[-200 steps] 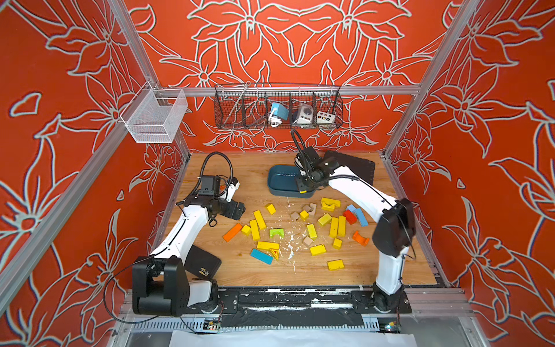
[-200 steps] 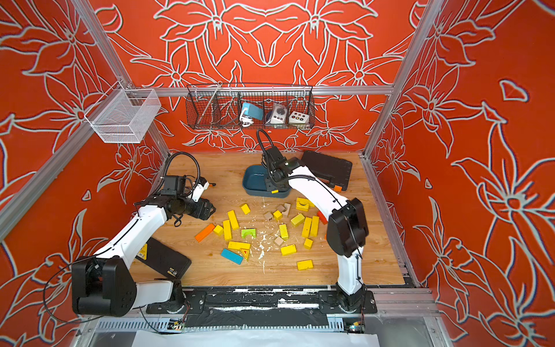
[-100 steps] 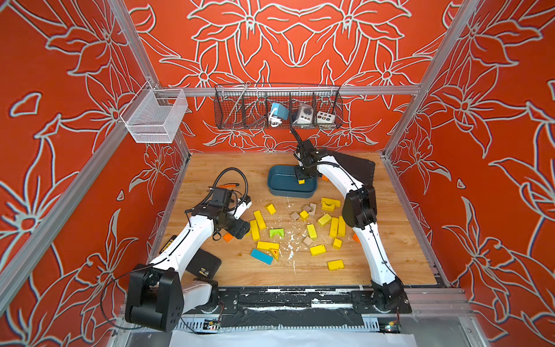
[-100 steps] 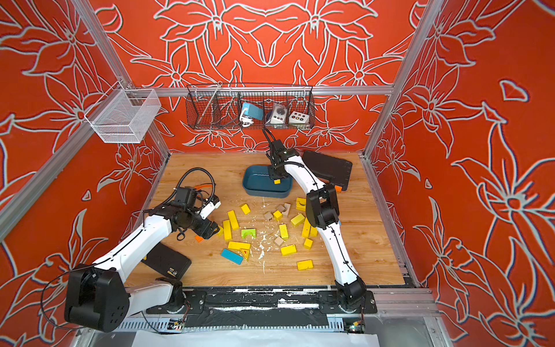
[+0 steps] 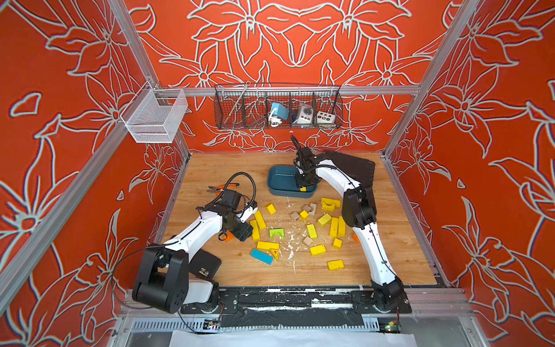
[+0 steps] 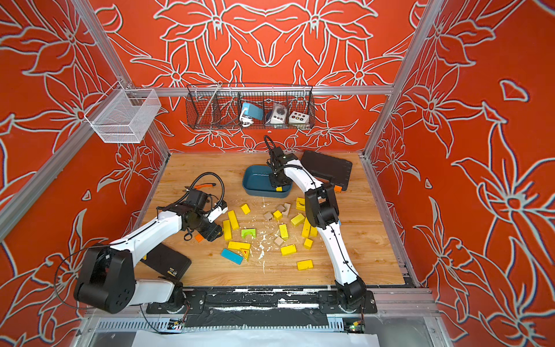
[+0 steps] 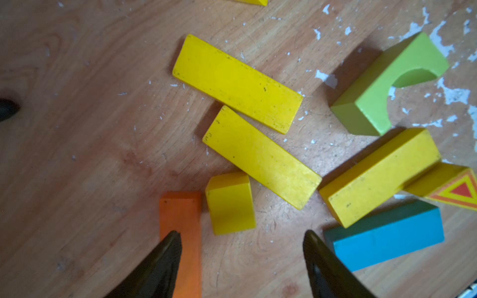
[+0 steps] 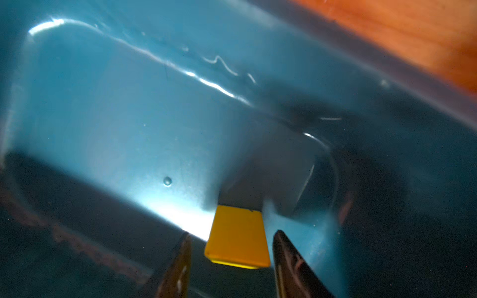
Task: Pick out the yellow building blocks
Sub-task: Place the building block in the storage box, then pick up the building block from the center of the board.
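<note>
Now in bin (image 5: 271, 184): one yellow block (image 8: 237, 237), right gripper (image 8: 232, 232) parted around it.
On table (image 5: 210, 171): other yellow blocks (image 5: 317, 249); left gripper (image 7: 241, 232) spread, empty.

Even brightness; right wrist view has glare on the tray

Your right fingers (image 8: 291, 263) stood inside the tray (image 8: 116, 116), with a block (image 8: 237, 237) between them, clear of both. Your left fingers (image 7: 165, 263) hung over the table (image 7: 77, 142): a cube (image 7: 229, 203) lay just ahead of the gap between them, a bar (image 7: 180, 214) ran under one fingertip, a slab (image 7: 387, 234) lay just beside the other, and two planks (image 7: 260, 157) lay side by side beyond the cube.
</note>
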`<state>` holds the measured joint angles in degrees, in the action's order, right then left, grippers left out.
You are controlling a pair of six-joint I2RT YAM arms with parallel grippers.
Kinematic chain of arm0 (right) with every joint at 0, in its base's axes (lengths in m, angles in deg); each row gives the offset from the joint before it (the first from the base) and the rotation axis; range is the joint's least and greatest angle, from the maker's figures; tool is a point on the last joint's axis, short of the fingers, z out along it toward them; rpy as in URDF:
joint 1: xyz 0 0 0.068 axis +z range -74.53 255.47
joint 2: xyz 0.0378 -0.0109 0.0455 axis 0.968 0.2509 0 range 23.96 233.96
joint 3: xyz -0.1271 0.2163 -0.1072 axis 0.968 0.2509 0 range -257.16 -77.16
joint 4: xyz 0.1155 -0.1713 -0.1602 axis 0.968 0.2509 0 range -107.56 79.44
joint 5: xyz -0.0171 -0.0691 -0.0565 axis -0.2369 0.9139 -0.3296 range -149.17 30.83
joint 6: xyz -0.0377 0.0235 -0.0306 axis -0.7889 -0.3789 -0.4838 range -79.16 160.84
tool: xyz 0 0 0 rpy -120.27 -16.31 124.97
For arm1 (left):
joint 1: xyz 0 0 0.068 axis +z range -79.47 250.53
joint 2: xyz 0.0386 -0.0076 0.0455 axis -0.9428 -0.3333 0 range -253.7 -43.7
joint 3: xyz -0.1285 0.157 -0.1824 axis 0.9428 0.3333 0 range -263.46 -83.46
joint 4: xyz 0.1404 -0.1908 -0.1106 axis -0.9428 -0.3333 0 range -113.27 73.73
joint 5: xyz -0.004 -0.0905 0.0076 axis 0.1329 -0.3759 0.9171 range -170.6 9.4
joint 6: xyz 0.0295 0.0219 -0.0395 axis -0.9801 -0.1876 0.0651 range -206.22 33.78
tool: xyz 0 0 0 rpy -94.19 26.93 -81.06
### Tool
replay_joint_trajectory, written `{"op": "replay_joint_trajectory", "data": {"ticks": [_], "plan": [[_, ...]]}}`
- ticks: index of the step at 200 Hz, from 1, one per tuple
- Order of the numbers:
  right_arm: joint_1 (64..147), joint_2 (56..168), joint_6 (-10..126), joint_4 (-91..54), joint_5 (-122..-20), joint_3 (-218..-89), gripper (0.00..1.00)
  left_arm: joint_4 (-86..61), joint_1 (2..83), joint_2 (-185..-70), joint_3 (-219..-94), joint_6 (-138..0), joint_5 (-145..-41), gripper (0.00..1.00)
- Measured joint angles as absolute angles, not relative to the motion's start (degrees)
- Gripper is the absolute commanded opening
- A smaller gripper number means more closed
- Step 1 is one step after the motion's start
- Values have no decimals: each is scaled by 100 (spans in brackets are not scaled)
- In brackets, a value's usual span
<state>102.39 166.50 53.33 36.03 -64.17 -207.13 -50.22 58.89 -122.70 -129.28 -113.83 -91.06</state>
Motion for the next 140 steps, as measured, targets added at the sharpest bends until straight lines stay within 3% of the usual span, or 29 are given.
{"op": "replay_joint_trajectory", "data": {"ticks": [89, 140], "plan": [[10239, 14707, 5497, 3039, -6419, -18763, 56, -4736, 5850, -12834, -13031, -11340, -8831, 59], [10239, 14156, 5536, 2798, -6412, -17782, 56, -4709, 5767, -13007, -13105, -11438, -8800, 40]]}}
